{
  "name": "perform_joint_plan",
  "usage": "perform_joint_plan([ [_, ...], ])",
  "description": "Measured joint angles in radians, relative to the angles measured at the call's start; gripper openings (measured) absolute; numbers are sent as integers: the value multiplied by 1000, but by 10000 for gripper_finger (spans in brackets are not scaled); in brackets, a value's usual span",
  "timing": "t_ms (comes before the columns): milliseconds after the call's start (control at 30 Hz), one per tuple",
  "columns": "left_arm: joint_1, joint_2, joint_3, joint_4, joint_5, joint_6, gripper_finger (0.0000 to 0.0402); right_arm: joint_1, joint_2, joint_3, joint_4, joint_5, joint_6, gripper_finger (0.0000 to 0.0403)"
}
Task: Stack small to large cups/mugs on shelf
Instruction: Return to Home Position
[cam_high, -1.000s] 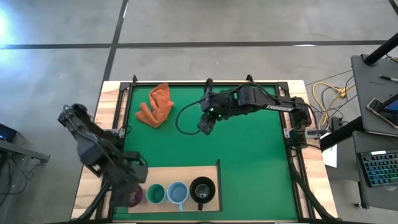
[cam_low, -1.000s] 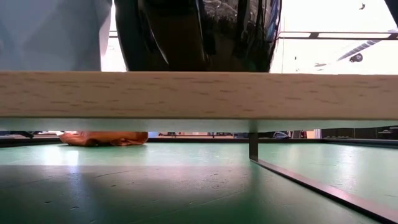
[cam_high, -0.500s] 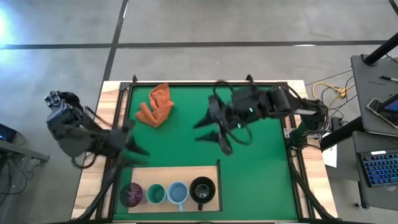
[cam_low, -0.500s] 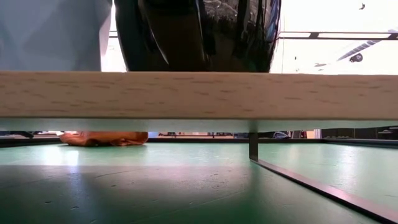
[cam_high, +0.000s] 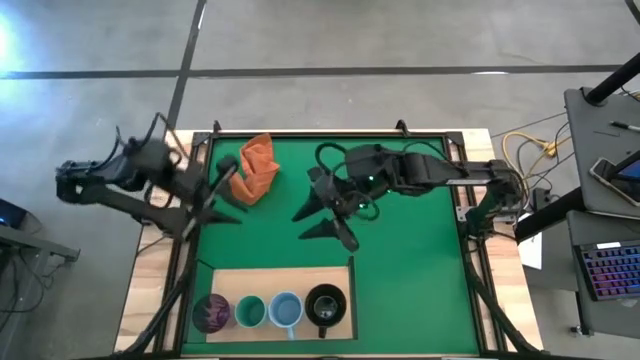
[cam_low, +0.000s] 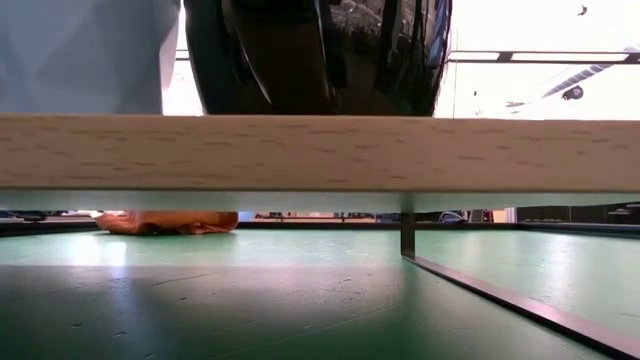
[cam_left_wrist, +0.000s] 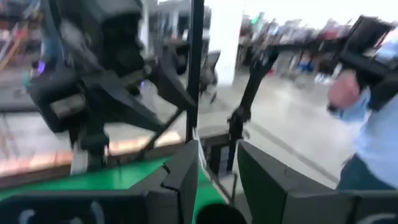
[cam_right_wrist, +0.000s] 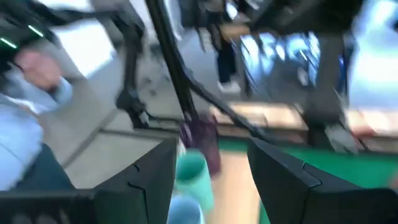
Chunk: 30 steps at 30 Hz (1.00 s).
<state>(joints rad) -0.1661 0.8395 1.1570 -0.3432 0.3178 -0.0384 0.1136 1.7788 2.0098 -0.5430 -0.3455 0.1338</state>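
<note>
1. Wooden shelf (cam_high: 280, 281) at the mat's (cam_high: 420, 270) edge carries a row: purple cup (cam_high: 212, 314), teal cup (cam_high: 249, 312), blue mug (cam_high: 285, 311), black mug (cam_high: 325, 306).
2. Left gripper (cam_high: 222, 192) hangs spread and empty beside the orange cloth (cam_high: 256, 168).
3. Right gripper (cam_high: 325, 222), likewise spread, hangs above mid-mat.

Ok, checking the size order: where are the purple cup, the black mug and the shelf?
purple cup (cam_high: 212, 314): high view, its open mouth.
black mug (cam_high: 325, 304): high view, its open mouth.
shelf (cam_high: 280, 277): high view, bare wood of its top.
</note>
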Motion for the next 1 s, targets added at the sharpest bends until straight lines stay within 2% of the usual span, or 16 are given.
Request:
perform_joint_plan([
  [67, 95, -21, -72, 101, 125, 10, 99, -40, -17, -96, 148, -59, 7, 192],
  [167, 182, -50, -170, 199, 169, -3, 99, -107, -44, -234, 322, -90, 24, 192],
  [367, 280, -49, -355, 497, 128, -111, 99, -232, -137, -461, 611, -100, 75, 192],
  [533, 299, -53, -528, 539, 3, -273, 99, -279, -200, -697, 901, -99, 163, 192],
  [600, 297, -77, -582, 541, 4, -313, 99, -291, -233, -777, 920, -90, 195, 192],
  [800, 303, -245, -665, 541, -12, -343, 99, -288, -359, -960, 917, 49, 232, 192],
  [1000, 309, -420, -735, 423, -37, -359, 99, -292, -568, -1144, 915, 170, 224, 192],
])
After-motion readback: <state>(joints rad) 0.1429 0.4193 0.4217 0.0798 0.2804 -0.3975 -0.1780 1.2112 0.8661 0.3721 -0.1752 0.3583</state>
